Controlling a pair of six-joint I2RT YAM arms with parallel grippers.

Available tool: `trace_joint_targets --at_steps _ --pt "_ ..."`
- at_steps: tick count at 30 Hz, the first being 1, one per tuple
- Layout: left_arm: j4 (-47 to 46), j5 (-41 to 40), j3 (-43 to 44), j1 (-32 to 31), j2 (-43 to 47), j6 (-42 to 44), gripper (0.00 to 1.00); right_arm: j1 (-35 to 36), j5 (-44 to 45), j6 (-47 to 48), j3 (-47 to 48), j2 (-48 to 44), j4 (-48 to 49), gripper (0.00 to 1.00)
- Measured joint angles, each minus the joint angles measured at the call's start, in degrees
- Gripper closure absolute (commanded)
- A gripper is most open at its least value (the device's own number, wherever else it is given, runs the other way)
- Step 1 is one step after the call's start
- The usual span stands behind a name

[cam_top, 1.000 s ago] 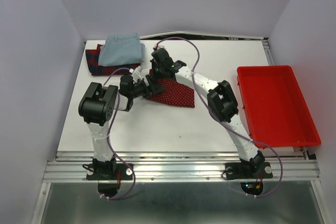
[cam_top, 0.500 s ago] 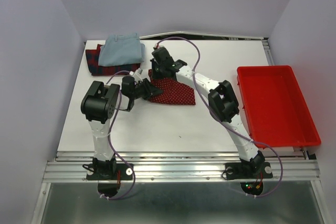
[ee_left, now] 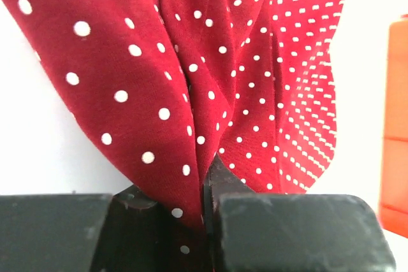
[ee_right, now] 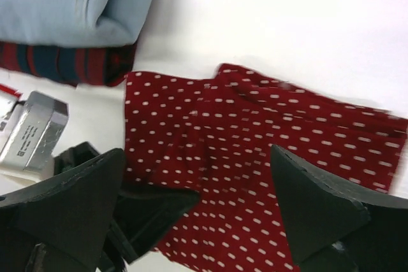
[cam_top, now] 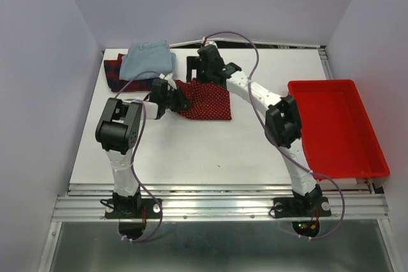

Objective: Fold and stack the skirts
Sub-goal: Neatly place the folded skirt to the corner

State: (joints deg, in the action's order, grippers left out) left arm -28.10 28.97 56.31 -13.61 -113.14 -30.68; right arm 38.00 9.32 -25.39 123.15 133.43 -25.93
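1. White tabletop (cam_top: 191,151) under both arms, pale walls all round, and we start at the back left corner.
2. Back left, the plaid skirt (cam_top: 113,71) lies folded flat, and the pale blue skirt (cam_top: 148,60) sits folded on top of it, plaid edges peeking out on the left and near sides.
3. Just right of that stack comes the left claw (cam_top: 177,100), and it is clamped down narrow on the dotted skirt (cam_top: 207,100). The wrist view shows the left edge of the cloth bunched and pinched between the black fingers (ee_left: 280,234).
4. The dotted skirt spreads out on the tabletop in the middle, its far left corner just beside the stack, folds rippling towards the pinch.
5. Over its back edge hangs the right claw (cam_top: 194,68), jaws spread wide and gripping nothing, red dotted cloth showing below between the two fingers (ee_right: 312,202).
6. Far right, the red tray (cam_top: 335,125) sits well apart from the skirts.
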Motion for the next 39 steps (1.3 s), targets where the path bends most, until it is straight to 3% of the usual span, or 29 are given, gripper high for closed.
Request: trace_joint_targets --at_steps 10,18,26,39 --pt "28.1 -22.6 22.9 -8.0 -4.3 22.7 1.00 -13.4 0.7 3.2 -13.6 -13.7 1.8 0.00" --pt "42.8 -35.3 45.0 -7.3 -14.7 36.9 1.00 -18.3 -1.9 4.0 -29.8 -19.3 3.1 0.00" --pt "50.8 -38.8 61.0 -6.4 -19.0 40.1 1.00 -18.9 -3.6 4.3 -35.8 -20.6 3.7 0.00" --pt "55.4 -35.0 73.2 -4.8 -19.0 39.2 1.00 -18.9 -5.1 4.5 -37.0 -21.7 4.2 0.00"
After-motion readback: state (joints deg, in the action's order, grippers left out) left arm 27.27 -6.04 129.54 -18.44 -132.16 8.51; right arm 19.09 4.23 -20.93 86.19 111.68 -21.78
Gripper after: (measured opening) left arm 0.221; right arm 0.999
